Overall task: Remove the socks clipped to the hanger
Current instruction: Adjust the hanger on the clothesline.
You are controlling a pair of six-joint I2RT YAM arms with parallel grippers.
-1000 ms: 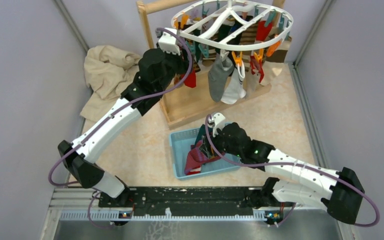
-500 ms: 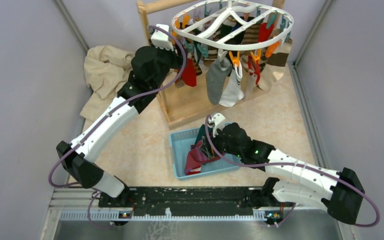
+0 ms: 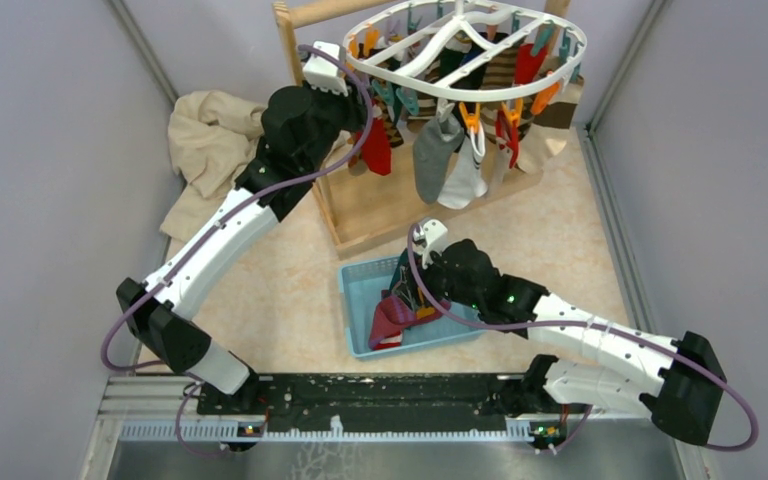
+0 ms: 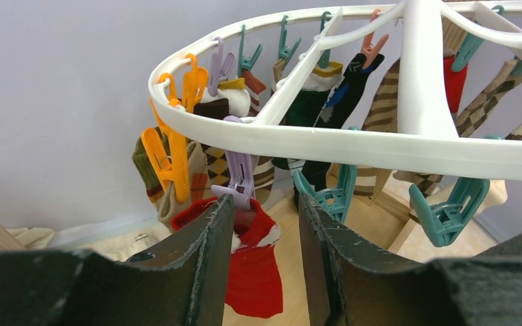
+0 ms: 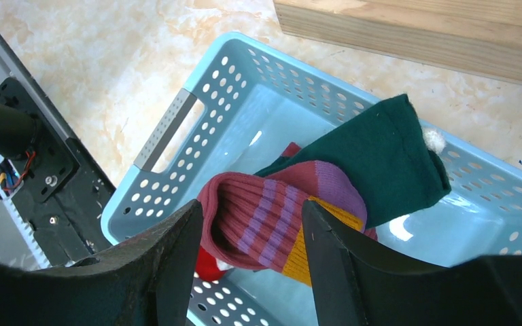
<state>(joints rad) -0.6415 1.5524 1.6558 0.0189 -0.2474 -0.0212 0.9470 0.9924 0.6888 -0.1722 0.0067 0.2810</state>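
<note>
The white oval hanger (image 3: 460, 88) hangs on the wooden stand, with several socks clipped under it. In the left wrist view its rim (image 4: 380, 146) runs across the top. A red sock (image 4: 258, 272) with a white cuff hangs from a lilac clip (image 4: 239, 180). My left gripper (image 4: 266, 204) is open just below that clip, its left fingertip beside the clip and the red sock showing in the gap. A grey sock (image 3: 432, 155) and a white sock (image 3: 468, 175) hang at the front. My right gripper (image 5: 251, 210) is open over a maroon striped sock (image 5: 272, 217) in the basket.
A light blue basket (image 5: 170, 129) on the table also holds a dark green sock (image 5: 380, 156). The wooden stand's base (image 3: 380, 215) lies just behind it. A beige cloth (image 3: 205, 145) is heaped at the left wall. Teal clips (image 4: 448, 210) hang empty.
My left arm has risen and moved a little to the left, and its jaws have narrowed. The right gripper has barely shifted over the basket.
</note>
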